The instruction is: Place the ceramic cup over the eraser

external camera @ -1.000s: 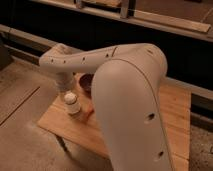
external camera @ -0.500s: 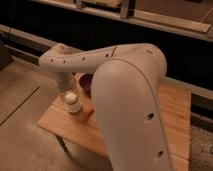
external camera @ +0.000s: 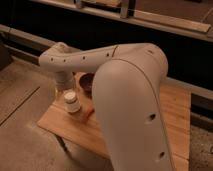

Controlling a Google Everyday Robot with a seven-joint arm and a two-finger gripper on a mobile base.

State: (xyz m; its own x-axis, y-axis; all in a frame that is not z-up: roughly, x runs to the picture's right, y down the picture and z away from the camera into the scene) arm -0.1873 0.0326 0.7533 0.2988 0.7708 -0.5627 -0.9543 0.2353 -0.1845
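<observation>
The ceramic cup [external camera: 86, 82] is a low, round, dark-brown bowl-like cup on the wooden table [external camera: 70, 127], partly hidden behind my white arm [external camera: 125, 95]. A white capped bottle [external camera: 72, 102] stands in front of it. A small reddish piece [external camera: 90, 111] lies on the table right of the bottle, perhaps the eraser. My gripper hangs from the arm's left end near the cup and bottle.
My big white arm covers the middle of the table. The table's bare wood shows at the right [external camera: 175, 107]. A dark wall with a pale ledge [external camera: 165, 22] runs behind. A grey floor [external camera: 22, 107] lies to the left.
</observation>
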